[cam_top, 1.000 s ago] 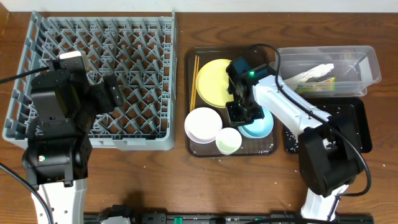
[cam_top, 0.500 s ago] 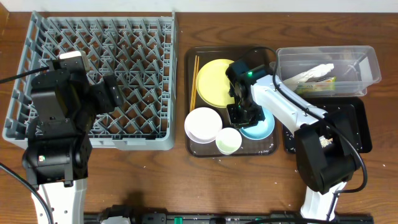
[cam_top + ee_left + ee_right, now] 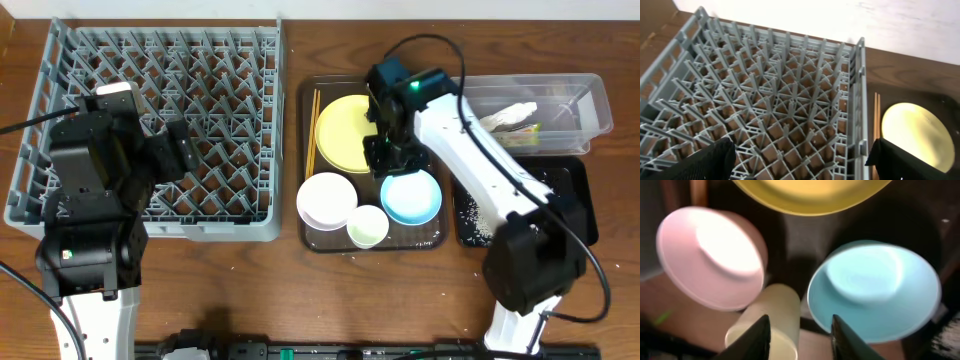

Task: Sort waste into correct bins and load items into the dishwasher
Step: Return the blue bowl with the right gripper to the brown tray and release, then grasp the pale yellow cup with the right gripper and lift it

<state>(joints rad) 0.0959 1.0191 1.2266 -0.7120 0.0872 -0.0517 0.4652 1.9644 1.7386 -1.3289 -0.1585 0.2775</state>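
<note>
The right gripper [image 3: 388,150] hangs over the brown serving tray [image 3: 415,238]. It is between the yellow plate [image 3: 340,135] at the tray's back edge and the light blue bowl [image 3: 411,198] by its right edge. Its jaws are partly apart and hold nothing. I think it is there to pick a dish.

The white bowl [image 3: 326,200] and small cup [image 3: 367,226] sit by the front edge, and the chopsticks [image 3: 314,130] lie along the left edge.

The left gripper [image 3: 800,156] waits over the grey dish rack [image 3: 200,228], spread wide and empty, maybe to take a dish.

The wrapper [image 3: 515,131] and tissue [image 3: 510,112] lie in the clear tub [image 3: 600,100]. Crumbs [image 3: 470,215] dot the black tray [image 3: 580,210].
</note>
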